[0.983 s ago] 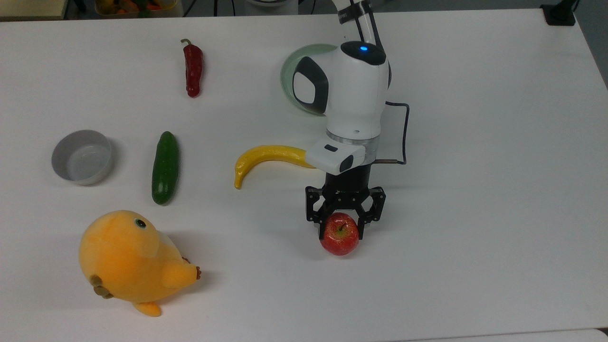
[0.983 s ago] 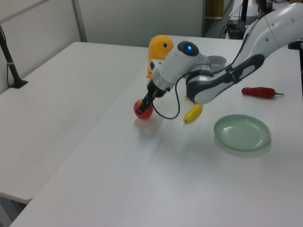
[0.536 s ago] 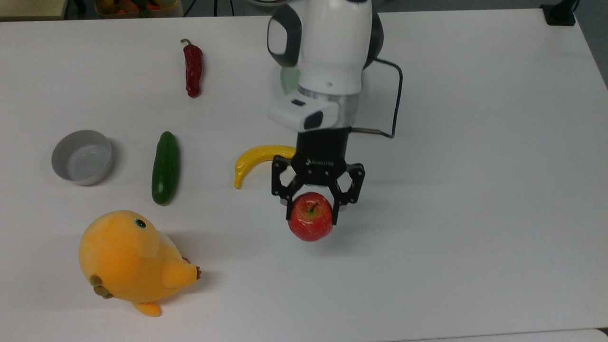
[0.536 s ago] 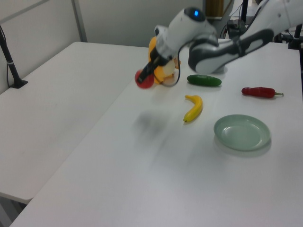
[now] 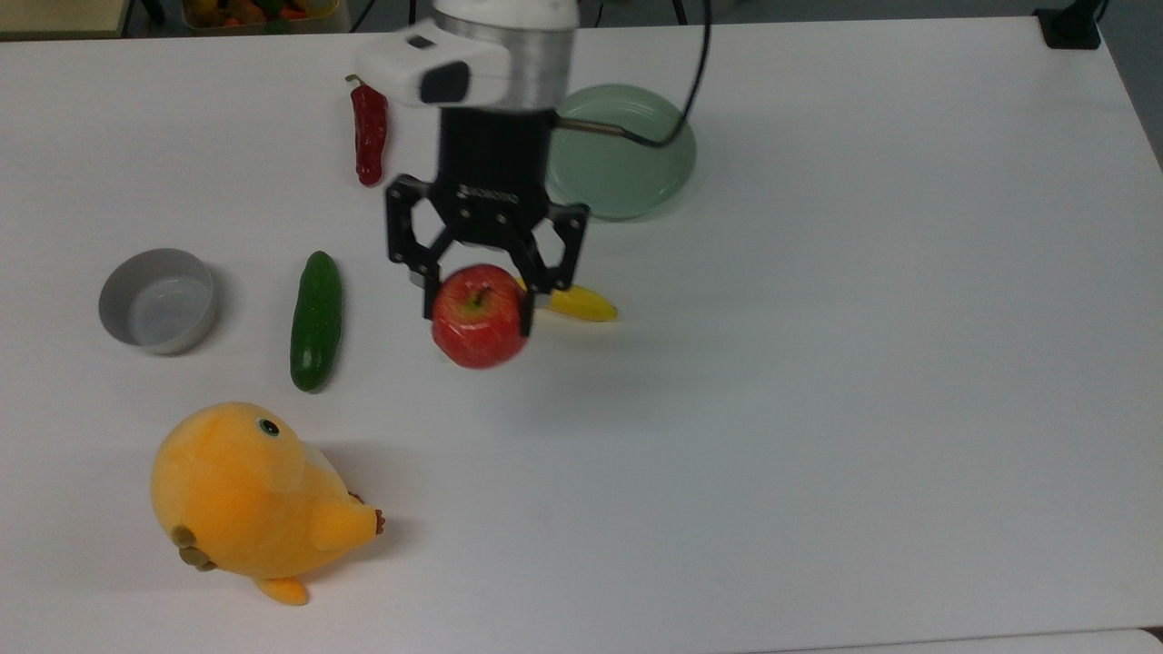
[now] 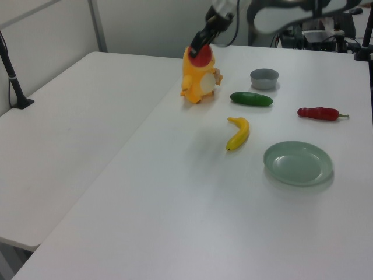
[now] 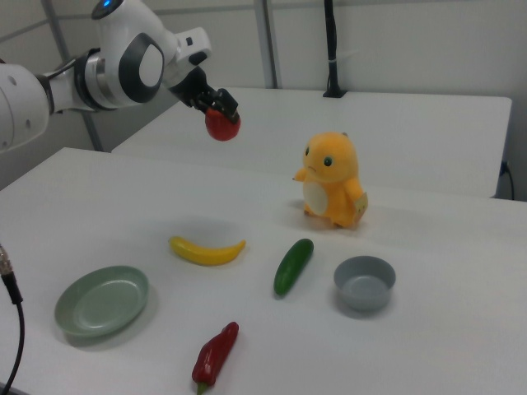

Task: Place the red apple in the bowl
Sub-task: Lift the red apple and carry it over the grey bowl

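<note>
Pincer (image 5: 479, 292) clamped on glossy round red apple (image 5: 479, 318), mid-frame in top view, off the bench (image 5: 863, 363). Straight-walled grey bowl (image 5: 157, 300) far left; smooth cucumber (image 5: 316, 320) between them.

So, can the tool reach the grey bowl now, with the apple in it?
Probably yes. The tool holds the red apple high above the table, well over the cucumber lying between it and the empty grey bowl.

arm (image 7: 123, 62) — white shells, grey joints | gripper (image 5: 479, 272) — black linkage | cable (image 5: 677, 100) — seemingly black
</note>
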`<state>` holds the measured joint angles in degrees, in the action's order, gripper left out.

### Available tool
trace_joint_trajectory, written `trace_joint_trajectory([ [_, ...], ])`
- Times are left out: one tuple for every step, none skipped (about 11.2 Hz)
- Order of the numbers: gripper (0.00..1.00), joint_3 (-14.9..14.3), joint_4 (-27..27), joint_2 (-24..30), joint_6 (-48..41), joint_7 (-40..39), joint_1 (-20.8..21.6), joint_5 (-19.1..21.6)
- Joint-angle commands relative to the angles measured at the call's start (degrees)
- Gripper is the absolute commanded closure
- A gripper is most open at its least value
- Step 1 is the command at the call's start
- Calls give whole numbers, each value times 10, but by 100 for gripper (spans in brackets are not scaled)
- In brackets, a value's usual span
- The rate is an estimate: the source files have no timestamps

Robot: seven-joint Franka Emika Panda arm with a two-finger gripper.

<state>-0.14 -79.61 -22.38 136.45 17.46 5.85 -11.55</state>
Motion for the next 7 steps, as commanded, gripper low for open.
trace_joint_trajectory([
  [79, 0, -42, 64, -64, -174, -57, 82],
  [79, -2, -42, 69, -78, -221, -82, 100],
  [79, -5, -43, 72, -84, -268, -103, 112],
  [79, -6, -45, 71, -84, -308, -125, 118],
  [79, -6, -53, 70, -84, -339, -152, 126],
  [79, -6, -67, 69, -80, -367, -177, 131],
  [79, -6, -77, 66, -73, -396, -201, 146],
])
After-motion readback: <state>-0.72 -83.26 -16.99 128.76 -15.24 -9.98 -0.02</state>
